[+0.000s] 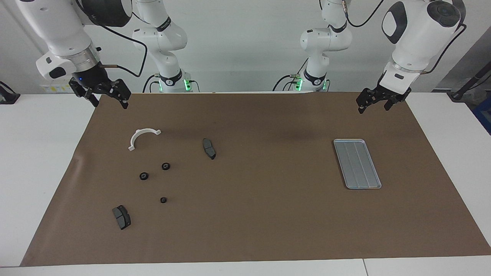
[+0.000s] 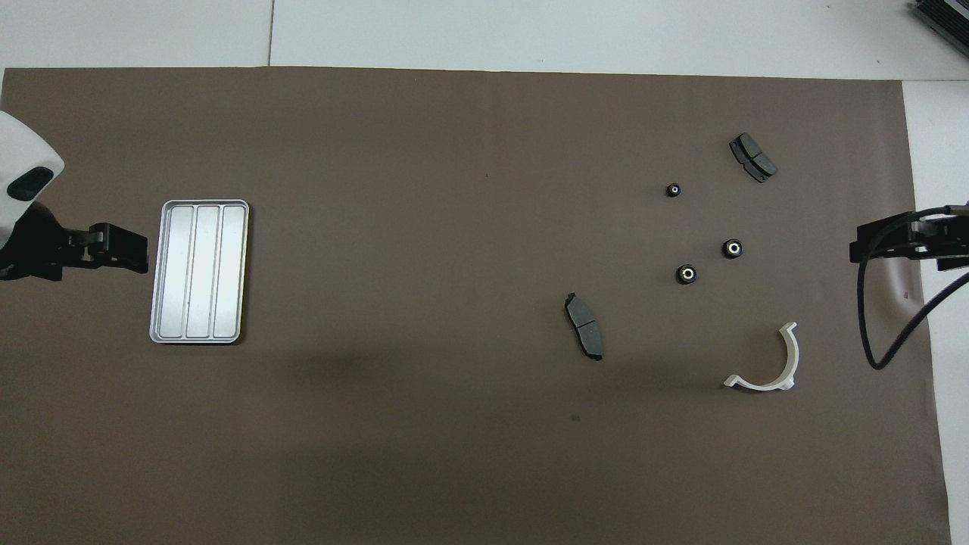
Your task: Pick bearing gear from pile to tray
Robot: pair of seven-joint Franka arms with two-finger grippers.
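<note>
Both the right gripper (image 1: 108, 96) and the left gripper (image 1: 378, 101) hang open and empty over the mat edges, the flat silver-grey grooved metal tray (image 1: 357, 164) holds nothing, and all three small black round bearing rings (image 1: 165, 166) lie in the pile toward the right arm's end, so I judge no pick is done yet.

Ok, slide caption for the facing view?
Both grippers hover open, right gripper near the pile, left gripper near the tray.
</note>
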